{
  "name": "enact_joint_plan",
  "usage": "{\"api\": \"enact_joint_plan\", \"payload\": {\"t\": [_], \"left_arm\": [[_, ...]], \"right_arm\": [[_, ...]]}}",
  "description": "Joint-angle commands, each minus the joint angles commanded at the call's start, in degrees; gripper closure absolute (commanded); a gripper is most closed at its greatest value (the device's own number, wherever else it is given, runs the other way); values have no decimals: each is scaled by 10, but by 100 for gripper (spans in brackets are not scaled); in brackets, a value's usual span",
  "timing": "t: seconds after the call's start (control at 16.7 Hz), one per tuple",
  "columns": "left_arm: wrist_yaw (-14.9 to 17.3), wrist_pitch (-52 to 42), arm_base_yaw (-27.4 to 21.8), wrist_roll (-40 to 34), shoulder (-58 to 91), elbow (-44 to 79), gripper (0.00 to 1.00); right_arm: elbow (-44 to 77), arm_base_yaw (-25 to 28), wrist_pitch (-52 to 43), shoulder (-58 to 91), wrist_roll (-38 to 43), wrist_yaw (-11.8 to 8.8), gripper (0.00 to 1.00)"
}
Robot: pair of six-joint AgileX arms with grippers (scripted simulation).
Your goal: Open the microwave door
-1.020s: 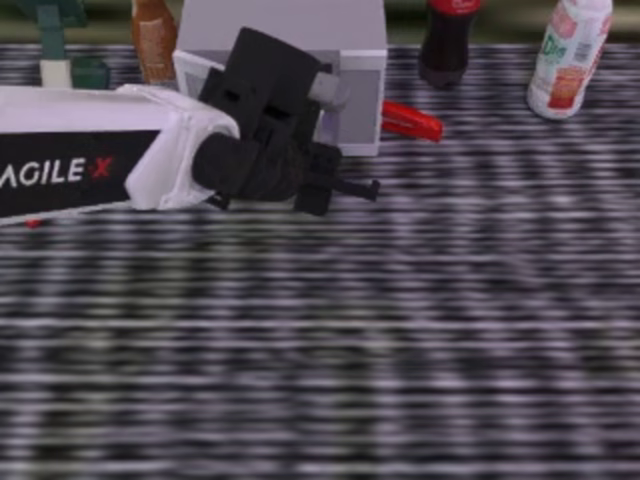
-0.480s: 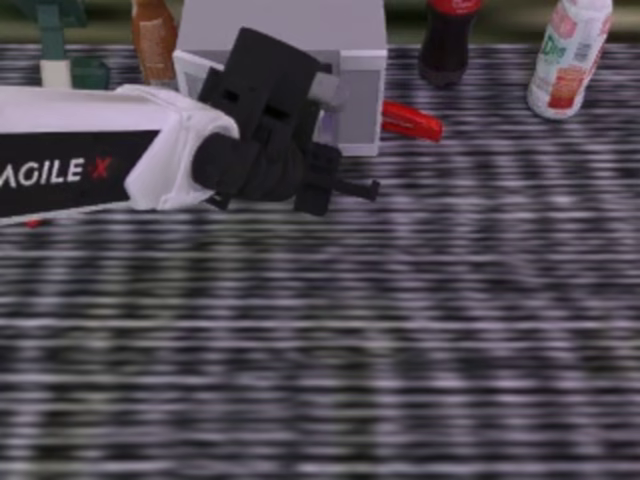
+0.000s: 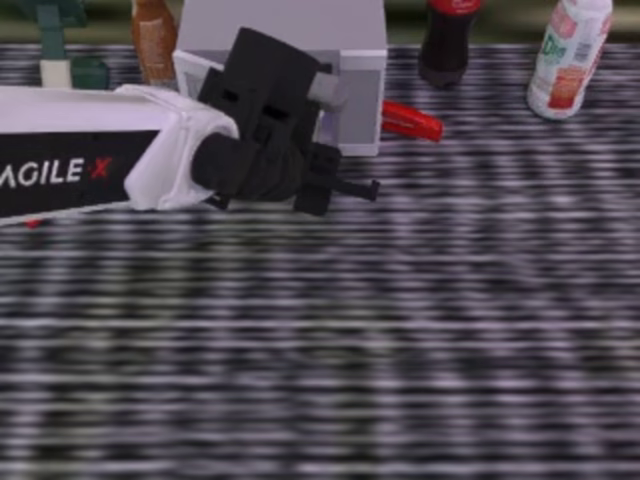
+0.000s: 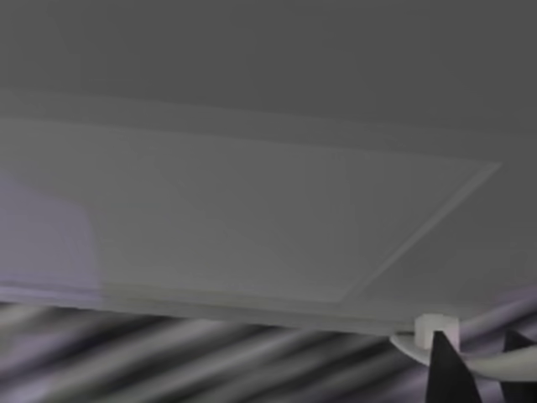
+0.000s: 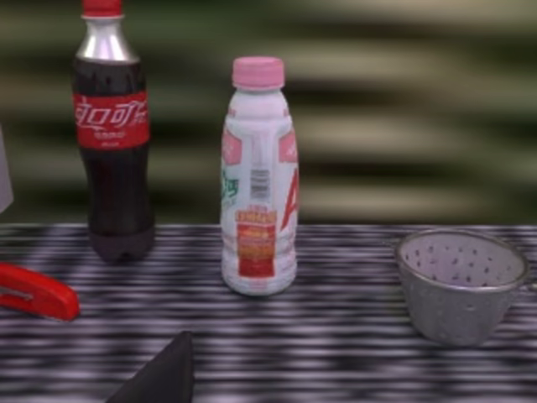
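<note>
1. Largest first: the table (image 3: 400, 350), its top covered in a black-and-white striped pattern, carries everything listed.
2. Microwave (image 3: 290, 25): light grey box at the far edge of the table, left of centre in the top view. The microwave door (image 4: 210, 218) fills most of the left wrist view, its greyish window seen close and at a slant. In the top view the door's left edge seems to stand slightly out from the oven front, so I judge it barely ajar; how far cannot be told.
3. Left arm: white, reaching in from the table's left. The left gripper (image 3: 275, 105) sits right at the oven front. Dark fingertips (image 4: 445, 369) show beside a small pale block at the door's lower edge. Whether the claw is open or clamped cannot be told.
4. Step in hand, as judged: engaging the door's edge. The next move calls for a firm hold, then a pull in an arc around the hinge.
5. Right arm: out of the top view; its wrist camera looks at the table's right side. Its claw's state cannot be told.
6. Cola bottle (image 5: 113, 151), white drink bottle with pink cap (image 5: 258, 185), metal strainer (image 5: 461, 285), red stapler (image 3: 410, 120): all stand apart from the work.
</note>
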Motion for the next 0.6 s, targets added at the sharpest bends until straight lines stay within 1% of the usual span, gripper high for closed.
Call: {"api": "enact_joint_plan", "payload": {"t": [0.36, 0.42, 0.6], "left_arm": [[0, 0, 0, 0, 0, 0, 100], [5, 0, -5, -3, 1, 2, 100], [12, 3, 1, 9, -6, -8, 100]], "right_arm": [[0, 0, 0, 0, 0, 0, 0], [0, 0, 0, 0, 0, 0, 0], [0, 0, 0, 0, 0, 0, 0]]}}
